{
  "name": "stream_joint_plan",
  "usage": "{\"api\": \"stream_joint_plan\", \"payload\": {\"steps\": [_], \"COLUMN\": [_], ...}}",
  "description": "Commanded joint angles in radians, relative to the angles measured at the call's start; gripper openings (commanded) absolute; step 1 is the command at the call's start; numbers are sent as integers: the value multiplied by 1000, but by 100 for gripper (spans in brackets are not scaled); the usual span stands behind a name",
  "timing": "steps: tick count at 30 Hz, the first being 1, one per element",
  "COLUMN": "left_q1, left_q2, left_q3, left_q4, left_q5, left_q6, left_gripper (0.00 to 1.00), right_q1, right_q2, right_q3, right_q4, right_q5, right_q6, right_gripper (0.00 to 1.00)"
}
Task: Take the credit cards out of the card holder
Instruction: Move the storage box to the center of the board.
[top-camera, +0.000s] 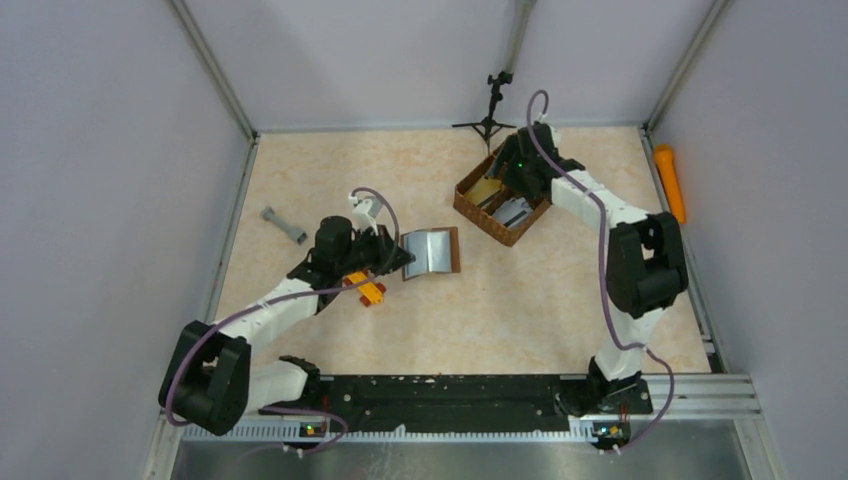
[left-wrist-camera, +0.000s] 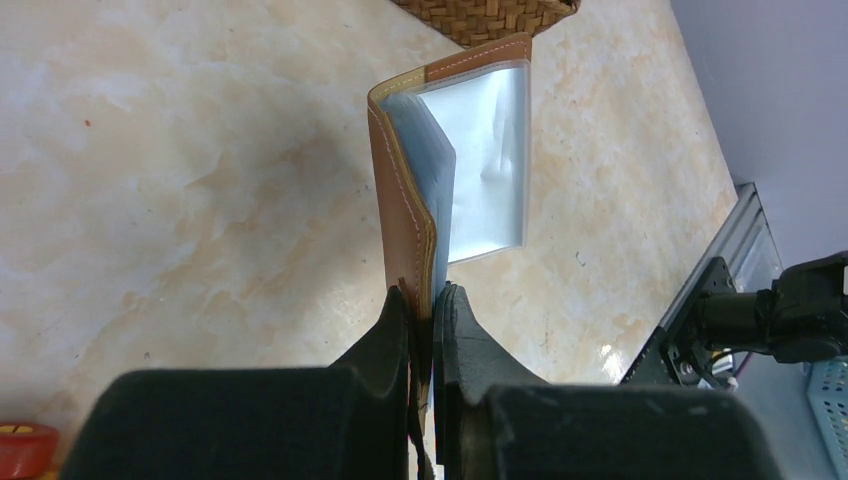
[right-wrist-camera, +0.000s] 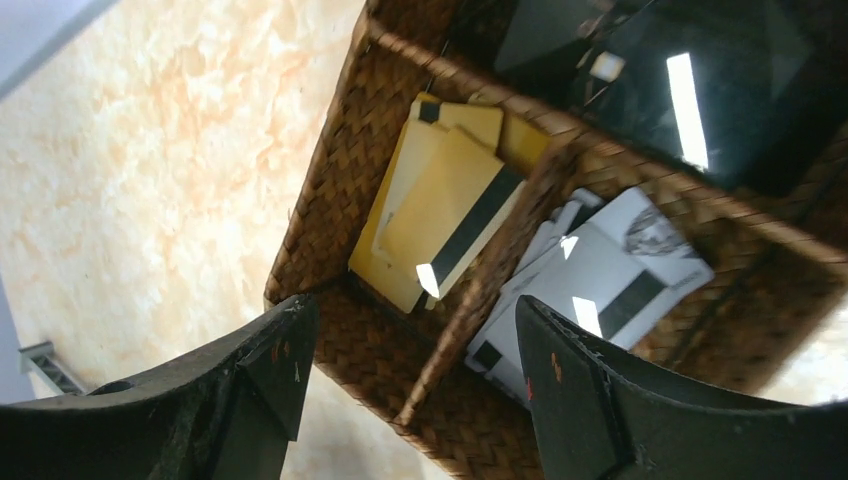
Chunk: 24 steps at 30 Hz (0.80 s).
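The card holder (top-camera: 432, 252) is held open above mid-table, brown leather outside (left-wrist-camera: 403, 200) with clear grey-silver sleeves (left-wrist-camera: 490, 160) fanned apart. My left gripper (top-camera: 398, 258) is shut on its near edge (left-wrist-camera: 432, 300), pinching the leather cover and sleeves between both fingers. My right gripper (top-camera: 510, 175) hangs open over the woven basket (top-camera: 478, 222) with nothing between its fingers (right-wrist-camera: 410, 340). Credit cards lie in the basket: yellow ones with black stripes (right-wrist-camera: 440, 215) in one compartment, white-grey ones (right-wrist-camera: 600, 280) in the one beside it, split by a woven divider.
A yellow and red toy (top-camera: 366, 288) sits just under the left arm. A grey tool (top-camera: 284, 225) lies at the far left. A small black tripod (top-camera: 490, 110) stands behind the basket. An orange cylinder (top-camera: 670, 180) rests by the right wall.
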<state>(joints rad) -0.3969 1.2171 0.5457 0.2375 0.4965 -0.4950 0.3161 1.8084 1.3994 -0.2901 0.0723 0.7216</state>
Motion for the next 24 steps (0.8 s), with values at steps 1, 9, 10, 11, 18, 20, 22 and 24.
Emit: {"api": "stream_joint_plan", "payload": {"steps": [1, 9, 10, 11, 18, 20, 22, 24], "left_q1": [4, 5, 4, 4, 4, 4, 4, 4], "left_q2": [-63, -108, -116, -125, -169, -188, -211, -226], "left_q3": [-12, -11, -12, -14, -24, -27, -36, -44], "left_q4": [-11, -108, -118, -124, -144, -158, -157, -148], "left_q5": [-90, -298, -323, -337, -391, -420, -433, -433], "left_q6": [25, 15, 14, 12, 12, 10, 7, 4], "left_gripper": [1, 0, 0, 0, 0, 0, 0, 0], "right_q1": [36, 45, 44, 44, 46, 46, 46, 48], "right_q2": [63, 122, 131, 136, 84, 29, -42, -122], "right_q3": [74, 73, 73, 73, 32, -28, -93, -178], "right_q4": [-33, -29, -32, -32, -61, -56, -44, -20], "right_q5": [54, 114, 113, 110, 104, 96, 64, 5], "right_q6": [43, 67, 64, 59, -50, -100, -163, -235], "right_gripper": [74, 69, 68, 66, 6, 0, 0, 0]}}
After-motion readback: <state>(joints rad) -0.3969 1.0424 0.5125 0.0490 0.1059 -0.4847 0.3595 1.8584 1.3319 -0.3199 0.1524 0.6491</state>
